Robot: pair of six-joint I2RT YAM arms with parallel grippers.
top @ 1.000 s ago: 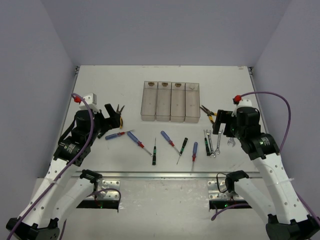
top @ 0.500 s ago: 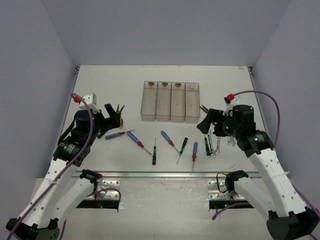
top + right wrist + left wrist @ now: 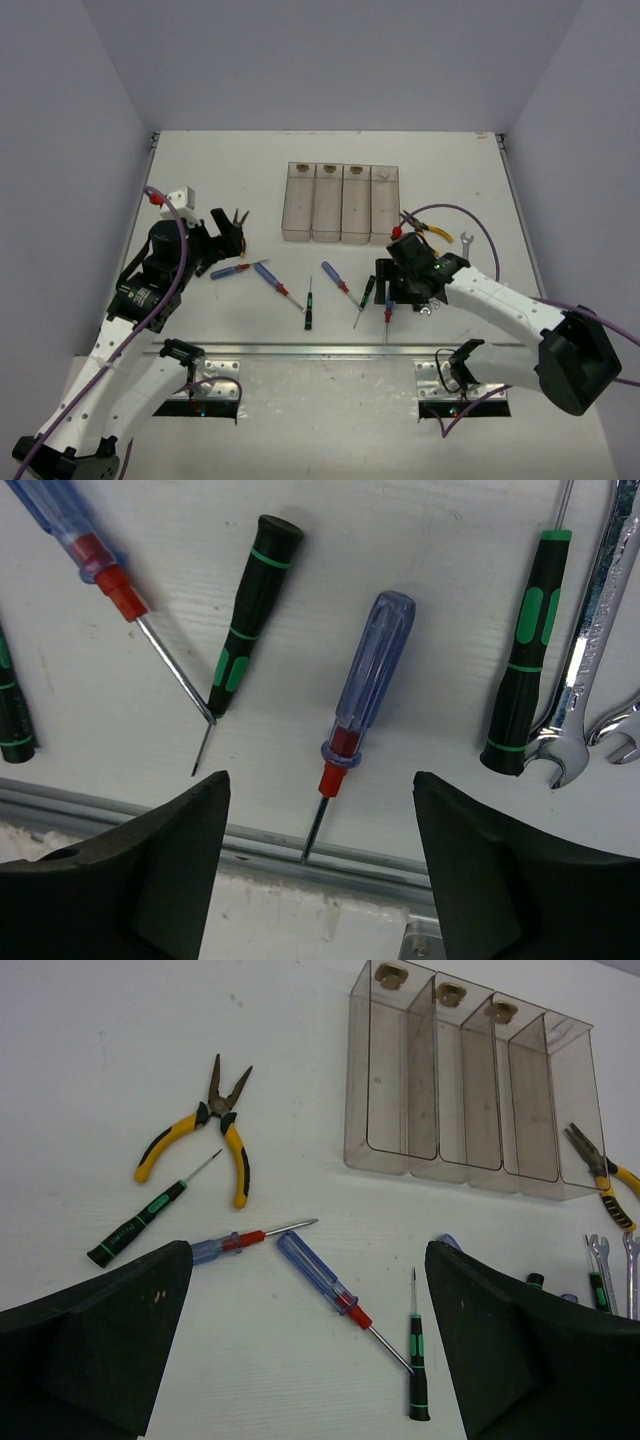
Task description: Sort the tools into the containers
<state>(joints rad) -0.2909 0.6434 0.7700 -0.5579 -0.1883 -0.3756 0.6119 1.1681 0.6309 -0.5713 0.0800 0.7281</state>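
Note:
The four joined clear containers (image 3: 340, 205) stand at mid table, all looking empty; they also show in the left wrist view (image 3: 470, 1090). My right gripper (image 3: 392, 292) is open and low, its jaws either side of a blue-handled screwdriver (image 3: 365, 695) without touching it. A black-and-green screwdriver (image 3: 245, 620) lies left of it, another one (image 3: 525, 660) and silver wrenches (image 3: 590, 630) to its right. My left gripper (image 3: 225, 235) is open and empty above two blue screwdrivers (image 3: 320, 1280) (image 3: 235, 1242). Yellow-handled pliers (image 3: 205, 1130) lie beyond them.
A metal rail (image 3: 300, 855) runs along the table's near edge, at the blue screwdriver's tip. A second pair of pliers (image 3: 430, 228) and a lone wrench (image 3: 463, 238) lie right of the containers. More screwdrivers (image 3: 308, 308) (image 3: 338, 277) lie at front centre.
My right arm has swung left and down from beside the wrenches to over the blue screwdriver, uncovering the right pliers and a wrench. The left arm has not moved.

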